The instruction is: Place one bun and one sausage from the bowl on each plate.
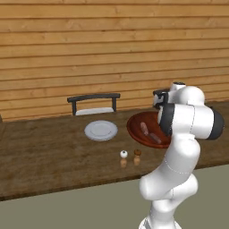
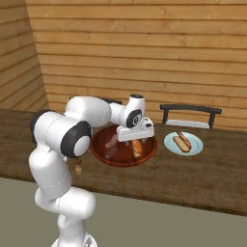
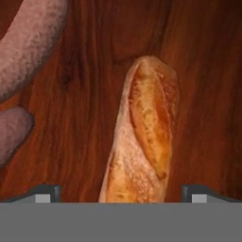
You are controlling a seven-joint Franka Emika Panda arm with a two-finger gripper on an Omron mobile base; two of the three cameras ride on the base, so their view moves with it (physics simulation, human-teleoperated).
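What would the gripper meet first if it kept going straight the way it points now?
Most likely the bun lying in the bowl; the open gripper has it centred between its fingertips, though the remaining gap is hard to judge.

A dark wooden bench (image 1: 53, 156) runs across the middle of the frame. On it, an empty grey plate (image 1: 101, 130) sits left of centre, the wooden bowl (image 1: 136, 129) to its right, and two small shakers (image 1: 130, 158) stand below them; in the right base view, a second plate (image 2: 195, 147) lies right of the bowl.

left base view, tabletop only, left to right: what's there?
Empty grey plate → white-topped shaker → brown-topped shaker → wooden bowl holding two sausages, its right side hidden behind the arm.
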